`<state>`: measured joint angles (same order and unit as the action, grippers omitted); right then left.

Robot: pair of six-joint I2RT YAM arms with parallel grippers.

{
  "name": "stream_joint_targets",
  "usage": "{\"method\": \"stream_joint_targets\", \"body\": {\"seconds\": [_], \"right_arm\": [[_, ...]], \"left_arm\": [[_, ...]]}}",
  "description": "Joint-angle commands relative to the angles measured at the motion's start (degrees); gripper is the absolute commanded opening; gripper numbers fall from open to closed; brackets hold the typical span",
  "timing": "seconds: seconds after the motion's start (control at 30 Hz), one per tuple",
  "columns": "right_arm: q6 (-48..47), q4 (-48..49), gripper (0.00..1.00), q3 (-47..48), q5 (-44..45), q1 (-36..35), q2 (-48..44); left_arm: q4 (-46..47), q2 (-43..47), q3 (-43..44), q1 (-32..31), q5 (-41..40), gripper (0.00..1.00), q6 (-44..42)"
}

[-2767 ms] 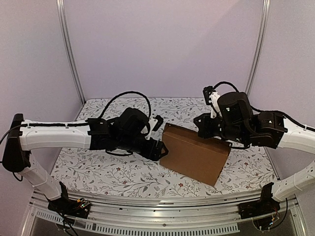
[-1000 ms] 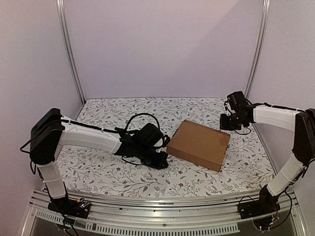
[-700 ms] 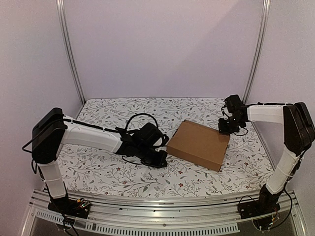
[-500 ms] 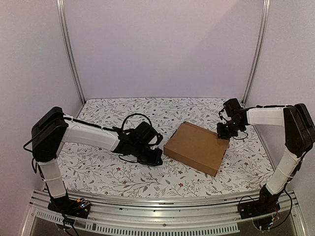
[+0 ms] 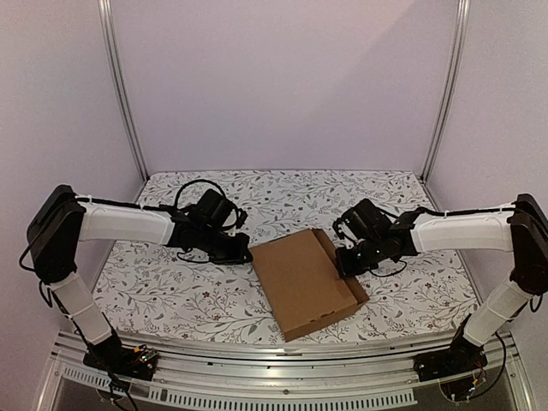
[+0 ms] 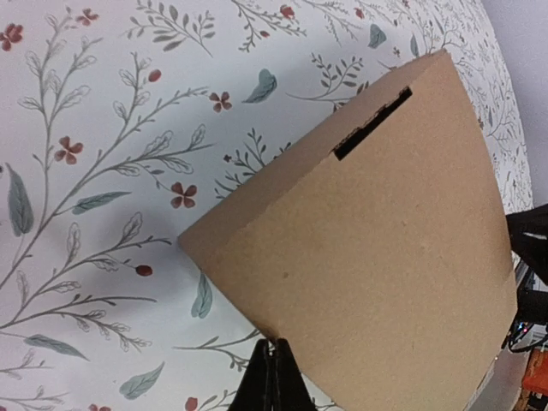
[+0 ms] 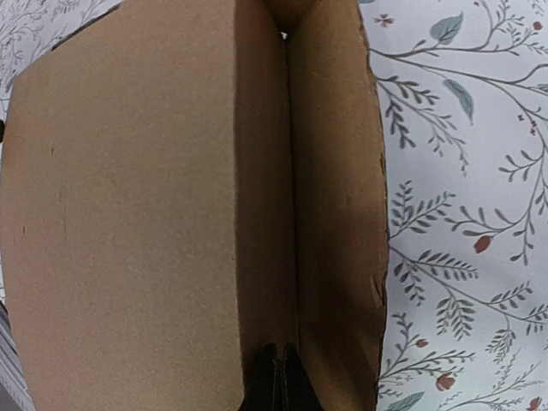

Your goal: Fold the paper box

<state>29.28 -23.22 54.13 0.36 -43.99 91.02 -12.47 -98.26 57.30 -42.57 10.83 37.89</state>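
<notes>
The flat brown cardboard mailer box [image 5: 304, 282] lies with its long axis far-to-near, near end skewed right. The left gripper [image 5: 245, 255] and right gripper [image 5: 342, 262] are pinched closed, empty.

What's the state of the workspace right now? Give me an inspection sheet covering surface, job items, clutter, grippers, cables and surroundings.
Surface: table covered in a floral-print cloth.
Job's things: paper box, closed, lying flat and skewed on the table; a slot shows in one side wall.
Clutter: nothing seen.
Grippers: left gripper shut, tips by the box's left corner, contact unclear; right gripper shut, tips over the box's top beside a seam; neither holds anything.
Cables: black cable loops above the left wrist; nothing snagged that I can see.
Surroundings: plain lilac walls, metal posts, metal rail along the near edge.
</notes>
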Motion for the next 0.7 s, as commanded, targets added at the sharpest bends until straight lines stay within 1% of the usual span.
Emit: {"method": "stream_joint_targets", "body": {"seconds": [0.0, 0.1, 0.17, 0.23, 0.3, 0.43, 0.57, 0.67], "right_arm": [[6.8, 0.6, 0.00, 1.6, 3.0, -5.8, -1.6], [6.8, -2.3, 0.00, 2.0, 8.6, -6.5, -4.8], [5.9, -4.8, 0.00, 1.7, 13.6, -6.3, -9.1], [4.5, -7.1, 0.00, 1.3, 16.0, -5.1, -12.0], [4.0, -7.5, 0.00, -0.1, 16.1, -3.4, -14.3], [4.2, -5.1, 0.00, -4.1, 15.9, -1.9, -15.0], [5.9, 0.8, 0.00, -9.3, 13.6, -1.4, -12.1], [7.4, 5.7, 0.00, -12.4, 9.9, -1.0, -8.8]], "left_arm": [[-5.2, 3.3, 1.4, 2.7, -1.4, 0.00, -4.4], [-9.8, 5.0, 4.0, 3.1, -4.0, 0.00, -6.0], [-11.6, 6.1, 5.4, 3.1, -4.0, 0.01, -6.4], [-13.0, 6.7, 7.1, 2.5, -3.5, 0.00, -6.7], [-14.8, 6.3, 9.9, 1.0, -3.3, 0.00, -7.5], [-18.3, 2.3, 16.1, -3.5, -2.3, 0.00, -9.2], [-18.0, -2.7, 19.6, -7.2, 0.9, 0.00, -9.2], [-17.3, -6.2, 20.9, -9.4, 1.9, 0.00, -9.4]]}}
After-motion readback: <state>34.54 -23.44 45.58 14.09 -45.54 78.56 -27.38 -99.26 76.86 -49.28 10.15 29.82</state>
